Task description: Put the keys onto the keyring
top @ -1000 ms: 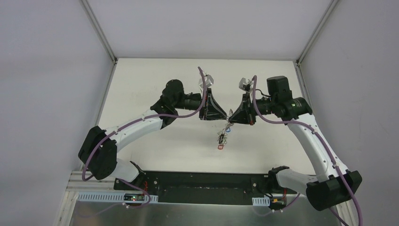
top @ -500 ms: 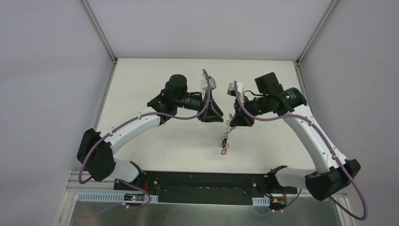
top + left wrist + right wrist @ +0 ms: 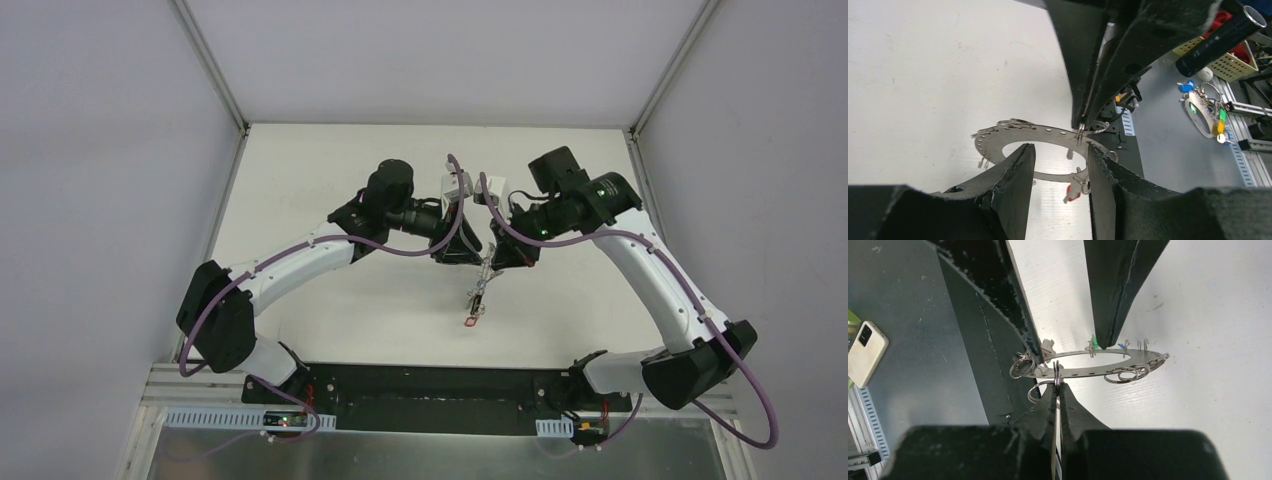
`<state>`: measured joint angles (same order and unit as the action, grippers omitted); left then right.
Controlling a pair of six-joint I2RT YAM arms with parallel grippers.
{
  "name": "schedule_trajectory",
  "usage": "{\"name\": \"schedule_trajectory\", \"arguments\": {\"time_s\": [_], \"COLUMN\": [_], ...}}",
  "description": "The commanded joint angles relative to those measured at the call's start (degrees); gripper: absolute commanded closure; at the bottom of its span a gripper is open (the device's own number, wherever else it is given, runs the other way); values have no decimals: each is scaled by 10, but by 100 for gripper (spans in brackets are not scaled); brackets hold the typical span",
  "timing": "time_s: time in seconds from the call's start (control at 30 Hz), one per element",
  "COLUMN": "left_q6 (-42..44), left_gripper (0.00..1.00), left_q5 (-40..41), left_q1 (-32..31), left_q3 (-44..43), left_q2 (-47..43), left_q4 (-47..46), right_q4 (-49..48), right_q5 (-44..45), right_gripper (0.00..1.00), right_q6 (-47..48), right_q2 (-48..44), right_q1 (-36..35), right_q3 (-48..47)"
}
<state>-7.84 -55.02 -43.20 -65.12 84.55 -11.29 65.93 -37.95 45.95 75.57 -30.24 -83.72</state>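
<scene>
Right now I am pinching the keyring point(image 3: 1088, 373) by its thin rim in my closed right gripper point(image 3: 1057, 385), mid-air. My left gripper point(image 3: 1060, 152) is standing open astride it. Probably light, stiff and slippery, with keys point(image 3: 475, 302) dangling.

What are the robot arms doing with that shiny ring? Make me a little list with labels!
Held thing: keyring, a flat metal ring with small holes, up above the table
Right gripper: shut, pinching the keyring's edge
Left gripper: open, fingertips close by the keyring, not gripping it
Hanging below: small keys and a red tag
Arms: both reach in so the grippers meet over the middle of the table
</scene>
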Motion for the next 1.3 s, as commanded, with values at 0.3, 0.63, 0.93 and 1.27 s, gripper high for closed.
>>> {"name": "schedule_trajectory", "arguments": {"time_s": [0.3, 0.63, 0.93, 1.27], "left_q6": [38, 47, 57, 57], "left_gripper": [54, 54, 54, 53], "left_q5": [-7, 4, 10, 41], "left_q1": [3, 7, 14, 24], "left_q3": [30, 36, 46, 65], "left_q2": [-18, -6, -12, -25], "left_q4": [-32, -24, -21, -26], "right_q4": [107, 115, 129, 112], "right_q5": [169, 288, 306, 429], "right_gripper": [100, 100, 100, 100], "right_q6": [73, 95, 108, 112], "right_q2": [1, -12, -2, -1], "right_q1": [-22, -26, -26, -24], "right_q3": [-75, -62, -86, -67]}}
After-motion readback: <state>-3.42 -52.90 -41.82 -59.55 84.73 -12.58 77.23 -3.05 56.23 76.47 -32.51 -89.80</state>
